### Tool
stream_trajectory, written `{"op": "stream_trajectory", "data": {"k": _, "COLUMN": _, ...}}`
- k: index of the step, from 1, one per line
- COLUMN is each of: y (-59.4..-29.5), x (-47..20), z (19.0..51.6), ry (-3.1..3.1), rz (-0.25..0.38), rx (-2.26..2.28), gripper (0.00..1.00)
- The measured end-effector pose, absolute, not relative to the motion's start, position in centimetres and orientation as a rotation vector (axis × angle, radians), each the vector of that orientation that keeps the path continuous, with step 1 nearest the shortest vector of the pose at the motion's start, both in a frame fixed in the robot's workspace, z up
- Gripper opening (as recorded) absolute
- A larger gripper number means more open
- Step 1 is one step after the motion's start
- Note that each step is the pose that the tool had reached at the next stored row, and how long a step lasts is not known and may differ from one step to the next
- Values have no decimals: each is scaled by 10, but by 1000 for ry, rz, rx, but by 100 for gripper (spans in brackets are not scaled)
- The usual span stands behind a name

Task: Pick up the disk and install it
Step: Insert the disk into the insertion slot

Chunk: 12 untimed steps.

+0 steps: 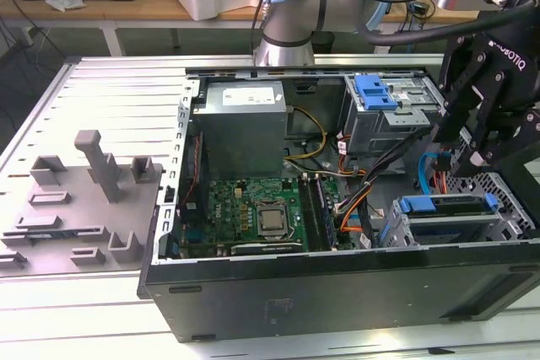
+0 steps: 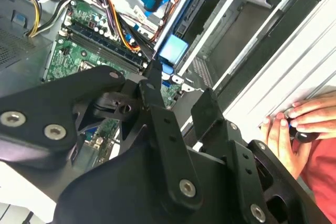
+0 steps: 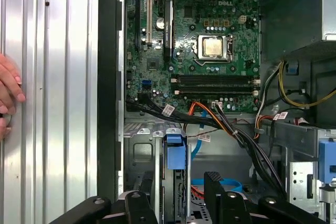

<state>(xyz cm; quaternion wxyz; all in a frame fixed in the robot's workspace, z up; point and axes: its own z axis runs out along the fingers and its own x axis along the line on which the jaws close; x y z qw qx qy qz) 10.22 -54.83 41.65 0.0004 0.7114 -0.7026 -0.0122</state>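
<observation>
Disk (image 1: 447,206), silver with a blue carrier rail, sat in the metal cage (image 1: 506,208) inside the computer case (image 1: 337,292), at the case corner nearest the bench (image 1: 110,82) edge on the exterior view's right. The ribbed aluminium bench carried the open case lying on its side. A grey fixture plate (image 1: 84,200) lay beside the case toward the bench edge on the exterior view's left. Inside the case were the grey power supply (image 1: 245,124) and the green motherboard (image 1: 245,208), with a second drive bay topped by a blue latch (image 1: 375,90) behind the cage. The black gripper (image 1: 468,145) hung just above the cage with its fingers (image 3: 212,192) spread apart, grasping nothing; in both wrist views the carrier's blue tab (image 3: 176,153) showed beyond the gap. A person's hand (image 2: 294,124) rested on the bench beside the case.
</observation>
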Motion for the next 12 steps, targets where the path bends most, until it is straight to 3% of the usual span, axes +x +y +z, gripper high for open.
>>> {"op": "stream_trajectory", "data": {"k": 12, "y": -548, "x": 102, "z": 416, "ry": -2207, "rz": -38, "rx": 2234, "gripper": 50}}
